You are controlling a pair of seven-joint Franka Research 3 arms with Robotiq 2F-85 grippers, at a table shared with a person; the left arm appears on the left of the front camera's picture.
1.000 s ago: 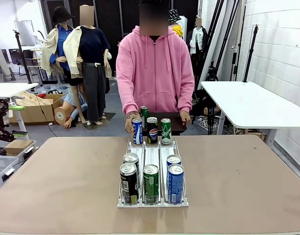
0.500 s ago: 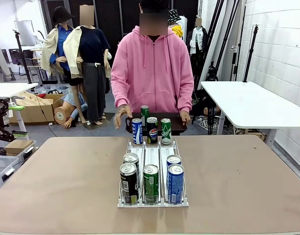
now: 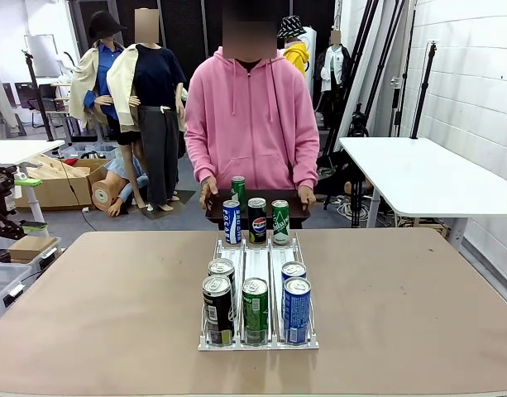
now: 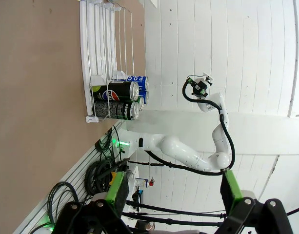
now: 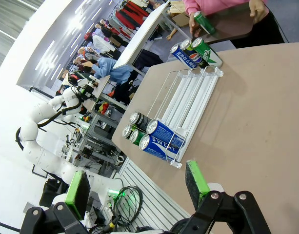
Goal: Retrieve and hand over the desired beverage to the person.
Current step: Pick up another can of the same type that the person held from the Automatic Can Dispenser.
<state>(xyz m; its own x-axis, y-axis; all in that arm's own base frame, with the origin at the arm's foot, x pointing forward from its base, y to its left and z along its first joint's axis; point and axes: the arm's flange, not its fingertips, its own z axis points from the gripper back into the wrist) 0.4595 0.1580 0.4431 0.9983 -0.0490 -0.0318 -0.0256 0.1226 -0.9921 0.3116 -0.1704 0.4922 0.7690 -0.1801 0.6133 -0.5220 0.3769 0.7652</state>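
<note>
1. The drink I must fetch is one of the cans in the rack [image 3: 257,256]. A black can [image 3: 217,308], a green can [image 3: 255,309] and a blue can [image 3: 296,308] wait at the rack's near end, and a far row [image 3: 257,220] of three stands at its other end. I cannot tell which one is wanted.
2. A second ago the person [image 3: 251,124] had a hand on the leftmost can of the far row. Now that hand is off it, and both hands hold a dark tray [image 3: 296,207] just beyond the rack, with a spare can [image 3: 238,188] on it. I judge the loading finished and a choice due next.
3. My left claw [image 4: 173,173] is released, with its pads wide apart. It holds and touches nothing, well back from the rack's near end.
4. My right claw [image 5: 136,169] is likewise released and empty, back from that same end.
</note>
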